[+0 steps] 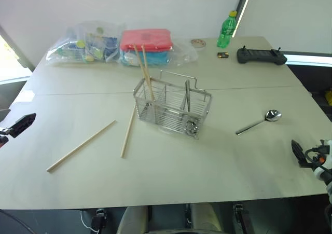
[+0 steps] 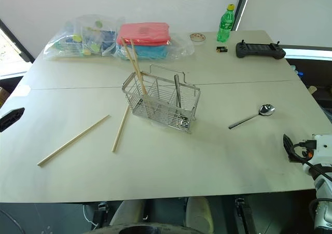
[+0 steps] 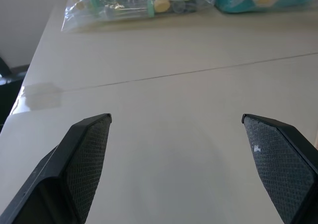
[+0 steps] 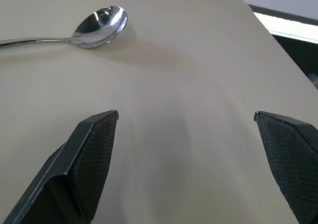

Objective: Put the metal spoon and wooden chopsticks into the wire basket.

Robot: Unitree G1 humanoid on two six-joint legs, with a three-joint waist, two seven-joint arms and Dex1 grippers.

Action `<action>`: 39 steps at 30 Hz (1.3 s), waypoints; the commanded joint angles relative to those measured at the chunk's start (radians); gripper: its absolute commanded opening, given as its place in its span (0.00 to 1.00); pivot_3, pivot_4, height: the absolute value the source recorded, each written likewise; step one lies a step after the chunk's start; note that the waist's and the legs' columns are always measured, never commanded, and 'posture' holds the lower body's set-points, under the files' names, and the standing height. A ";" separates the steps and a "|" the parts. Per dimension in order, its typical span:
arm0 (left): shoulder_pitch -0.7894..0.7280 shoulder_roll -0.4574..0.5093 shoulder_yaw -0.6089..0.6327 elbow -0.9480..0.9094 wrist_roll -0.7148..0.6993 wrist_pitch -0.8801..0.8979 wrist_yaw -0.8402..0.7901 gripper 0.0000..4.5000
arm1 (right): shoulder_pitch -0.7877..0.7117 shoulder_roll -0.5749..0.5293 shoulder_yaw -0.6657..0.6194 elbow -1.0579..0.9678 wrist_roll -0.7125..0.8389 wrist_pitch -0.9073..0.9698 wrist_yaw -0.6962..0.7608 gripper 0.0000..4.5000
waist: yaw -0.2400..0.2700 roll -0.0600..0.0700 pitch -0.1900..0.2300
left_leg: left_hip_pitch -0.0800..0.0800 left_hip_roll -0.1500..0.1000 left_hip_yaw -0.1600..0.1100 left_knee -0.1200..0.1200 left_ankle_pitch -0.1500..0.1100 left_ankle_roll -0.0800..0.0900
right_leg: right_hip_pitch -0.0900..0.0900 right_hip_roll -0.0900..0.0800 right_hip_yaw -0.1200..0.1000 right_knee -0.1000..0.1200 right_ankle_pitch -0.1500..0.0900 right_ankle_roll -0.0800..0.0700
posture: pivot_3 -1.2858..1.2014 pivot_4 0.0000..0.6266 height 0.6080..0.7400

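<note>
The left gripper [image 3: 176, 169] stands with its two black fingers [image 3: 84, 169] spread wide over bare tabletop, nothing between them; in the left eye view it sits at the far left edge of the frame, mid-height. The right gripper [image 4: 186, 169] is likewise wide open and empty, its fingers [image 4: 89, 169] low over the table [image 1: 171, 182], at the lower right of the frame in the head views.

Just ahead of the right gripper lies the metal spoon [image 4: 99, 25], bowl up, handle running toward frame left; in the left eye view it rests right of centre, well apart from the wire basket [image 1: 173, 108]. The basket stands near the middle of the table. Two wooden chopsticks [image 1: 144, 70] lean in its left compartment, tips pointing to the upper left. A dark slim utensil, possibly a second spoon, stands in a compartment further right. Two more chopsticks [image 1: 81, 146] lie flat on the table at left-centre, one near the basket's left side, the other further toward the lower left.

At the back edge: plastic bags of items [image 1: 85, 47], a red and blue pack [image 1: 147, 41], a green bottle [image 1: 226, 30] and a black controller [image 1: 261, 55].
</note>
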 commanded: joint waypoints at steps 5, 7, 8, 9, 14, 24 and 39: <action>0.001 0.014 -0.022 -0.158 -0.066 0.077 -0.024 0.99 | -0.014 -0.049 -0.002 -0.066 -0.013 -0.003 -0.003 1.00 | 0.000 0.000 0.000 | 0.000 0.000 0.001 0.000 0.000 0.000 | 0.000 0.000 0.001 0.000 0.000 0.000 | 0.52 0.24 0.63; -0.011 0.017 -0.041 -0.208 -0.101 0.120 -0.030 0.99 | -0.005 -0.074 0.012 -0.070 -0.043 -0.027 0.010 1.00 | 0.001 0.000 0.000 | 0.001 0.000 0.001 0.000 0.000 0.000 | 0.001 0.000 0.001 0.000 0.000 0.000 | 0.52 0.24 0.63; -0.024 0.024 -0.058 -0.258 -0.138 0.156 -0.037 0.99 | -0.001 -0.103 0.024 -0.069 -0.071 -0.054 0.026 1.00 | 0.002 0.000 0.000 | 0.001 0.000 0.001 0.000 0.000 0.000 | 0.001 0.000 0.001 0.000 0.000 0.000 | 0.52 0.24 0.63; -0.038 0.032 -0.075 -0.306 -0.177 0.195 -0.042 0.99 | 0.000 -0.134 0.036 -0.063 -0.096 -0.080 0.044 1.00 | 0.003 0.000 0.000 | 0.001 0.000 0.001 0.000 0.000 0.000 | 0.001 0.000 0.001 0.000 0.000 0.000 | 0.52 0.24 0.63; -0.139 0.086 -0.243 -0.570 -0.326 0.320 -0.066 0.99 | -0.077 -0.359 0.136 0.041 -0.180 -0.250 0.233 1.00 | 0.000 0.001 0.001 | 0.001 -0.001 0.002 0.005 0.000 0.000 | 0.003 0.000 0.002 0.000 0.000 0.000 | 0.52 0.24 0.63; -0.427 0.100 -0.485 -0.636 -0.375 0.332 -0.076 0.99 | -0.682 -0.578 0.520 0.487 -0.287 -0.538 0.717 1.00 | -0.025 0.002 0.008 | 0.011 0.000 0.006 -0.002 0.000 0.000 | 0.008 0.002 0.006 0.000 0.000 0.001 | 0.52 0.24 0.63; -0.441 0.053 -0.477 -0.672 -0.398 0.344 0.023 0.99 | -1.148 -0.494 0.905 0.910 -0.584 -1.052 0.954 1.00 | -0.022 0.000 0.014 | 0.011 -0.001 0.009 -0.001 0.001 -0.002 | 0.008 0.001 0.010 0.000 0.000 0.002 | 0.52 0.24 0.63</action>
